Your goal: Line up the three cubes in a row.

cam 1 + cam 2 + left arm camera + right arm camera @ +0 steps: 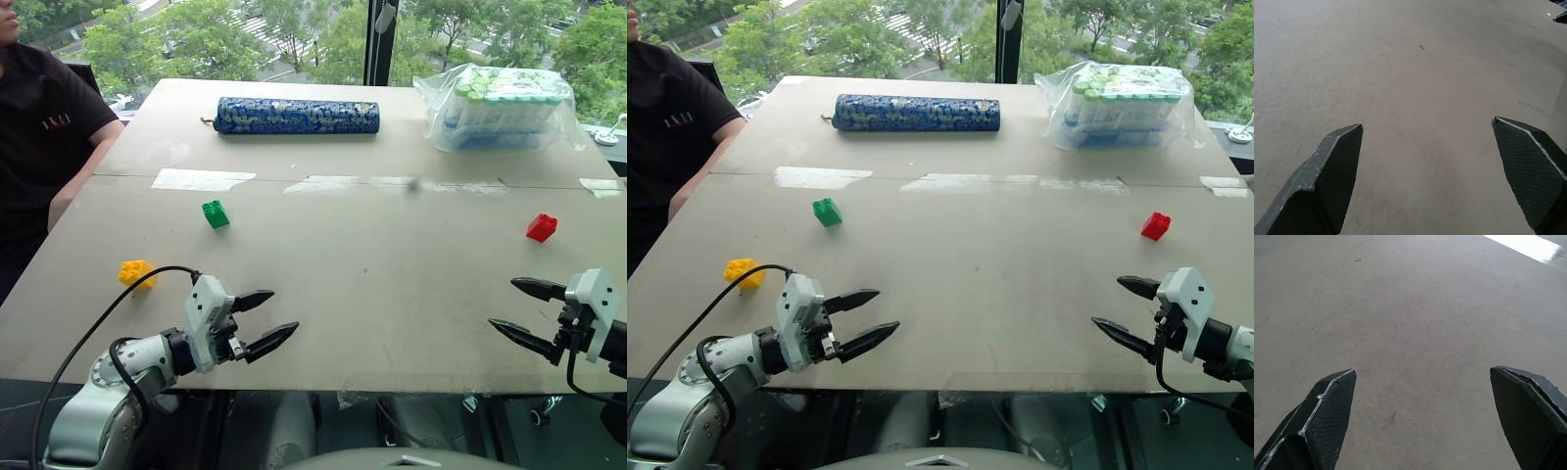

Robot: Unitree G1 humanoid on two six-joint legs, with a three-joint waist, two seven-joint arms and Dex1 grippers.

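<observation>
Beyond the left claw (266, 320), gaping and empty, the yellow cube (136, 273) and green cube (216, 213) are seen on the surface (392, 284); the red cube (541, 227) lies beyond the right claw (519, 306), likewise wide and empty. A clear bag (500, 106) of bottles is set farther back.

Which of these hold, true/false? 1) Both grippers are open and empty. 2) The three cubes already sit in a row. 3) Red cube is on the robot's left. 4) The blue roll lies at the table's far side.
1) True: left gripper and right gripper are open, holding nothing.
2) False: the green cube, yellow cube and red cube lie scattered.
3) False: it is on the right.
4) True: the blue roll lies there, beside the bag of bottles.
</observation>
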